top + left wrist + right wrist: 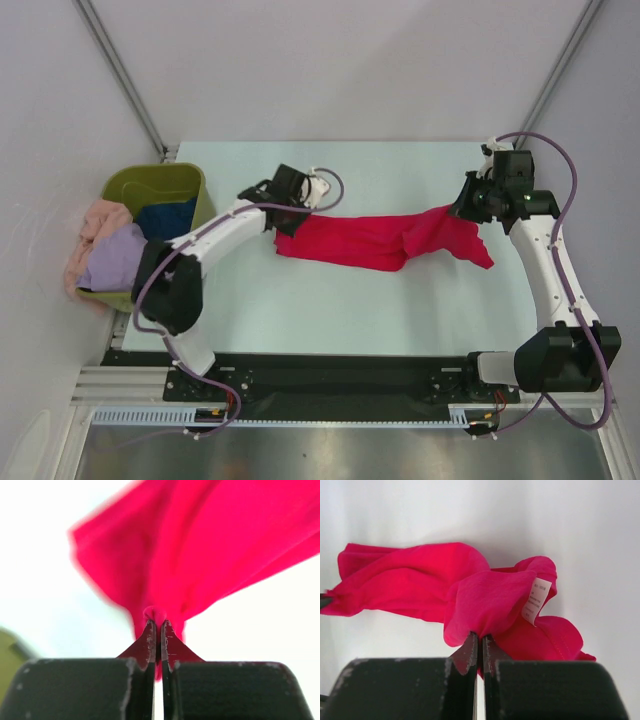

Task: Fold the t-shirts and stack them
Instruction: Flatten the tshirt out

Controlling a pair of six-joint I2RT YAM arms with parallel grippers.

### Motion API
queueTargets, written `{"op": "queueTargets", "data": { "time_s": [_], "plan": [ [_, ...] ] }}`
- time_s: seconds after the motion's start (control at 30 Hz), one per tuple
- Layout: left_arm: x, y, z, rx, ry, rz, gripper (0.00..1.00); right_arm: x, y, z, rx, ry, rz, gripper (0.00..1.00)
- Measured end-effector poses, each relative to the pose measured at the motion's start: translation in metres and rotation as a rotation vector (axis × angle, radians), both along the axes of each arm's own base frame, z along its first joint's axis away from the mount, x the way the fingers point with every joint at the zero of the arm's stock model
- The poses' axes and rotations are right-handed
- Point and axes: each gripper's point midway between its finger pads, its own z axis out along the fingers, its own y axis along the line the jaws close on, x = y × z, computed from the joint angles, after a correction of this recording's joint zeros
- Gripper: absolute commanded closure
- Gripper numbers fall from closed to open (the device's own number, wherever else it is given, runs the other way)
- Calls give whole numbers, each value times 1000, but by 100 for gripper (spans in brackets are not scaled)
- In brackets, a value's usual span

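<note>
The red t-shirt (385, 238) hangs stretched between my two grippers above the middle of the pale table. My left gripper (291, 212) is shut on its left end; the left wrist view shows red cloth (200, 545) pinched between the fingertips (149, 637). My right gripper (467, 205) is shut on its right end; the right wrist view shows the bunched cloth (485, 600) with a white label (536, 600). Lavender (112, 258), peach-pink (97, 222) and dark blue (165, 216) t-shirts lie in and over the tub at the left.
An olive-green plastic tub (160, 182) stands at the table's left edge, beside the left arm. Grey walls close in the table at the back and sides. A black rail with the arm bases (330, 385) runs along the near edge.
</note>
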Motion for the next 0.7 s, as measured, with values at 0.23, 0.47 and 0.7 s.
{"op": "queueTargets", "data": {
  "time_s": [0.23, 0.47, 0.7],
  "plan": [
    [11, 38, 178, -203, -232, 62, 100, -9, -6, 57, -9, -157, 26, 100],
    [-45, 93, 343, -324, -569, 105, 99, -68, 11, 138, 43, -438, 95, 100],
    [-17, 94, 346, -338, -614, 130, 100, -46, 13, 87, 104, -331, 54, 100]
  ]
}}
